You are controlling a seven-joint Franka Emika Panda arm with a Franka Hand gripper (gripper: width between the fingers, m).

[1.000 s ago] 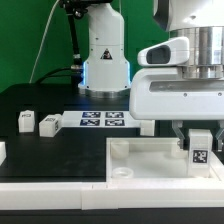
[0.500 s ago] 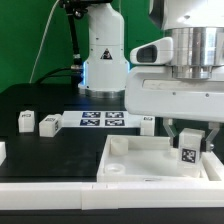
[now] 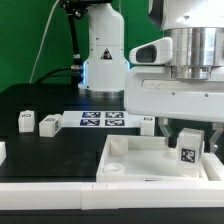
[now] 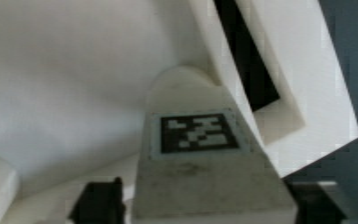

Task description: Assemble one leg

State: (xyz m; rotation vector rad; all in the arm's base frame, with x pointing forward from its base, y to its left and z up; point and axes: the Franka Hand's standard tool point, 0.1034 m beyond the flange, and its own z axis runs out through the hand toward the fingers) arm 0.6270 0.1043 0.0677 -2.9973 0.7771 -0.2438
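Note:
My gripper (image 3: 188, 138) is opening around a leg (image 3: 187, 152), a small white block with a black-and-white tag facing the camera. The leg is upright inside the large white tray (image 3: 128, 150), near the corner on the exterior view's right. I cannot tell whether the leg touches the tray floor. In the wrist view the leg (image 4: 202, 140) fills the middle between the two dark fingers (image 4: 101, 200), with the gripper (image 4: 206, 203) around its upper end and the tray's wall (image 4: 291, 90) beside it.
Two more legs (image 3: 25, 121) (image 3: 48, 124) stand on the black table at the exterior view's left. The marker board (image 3: 100, 120) lies behind the tray. Another white block (image 3: 148, 124) sits by the board. The robot base (image 3: 105, 60) stands at the back.
Over the last second the gripper moved toward the exterior view's left with the leg in it. In the last half second only the fingers moved, opening.

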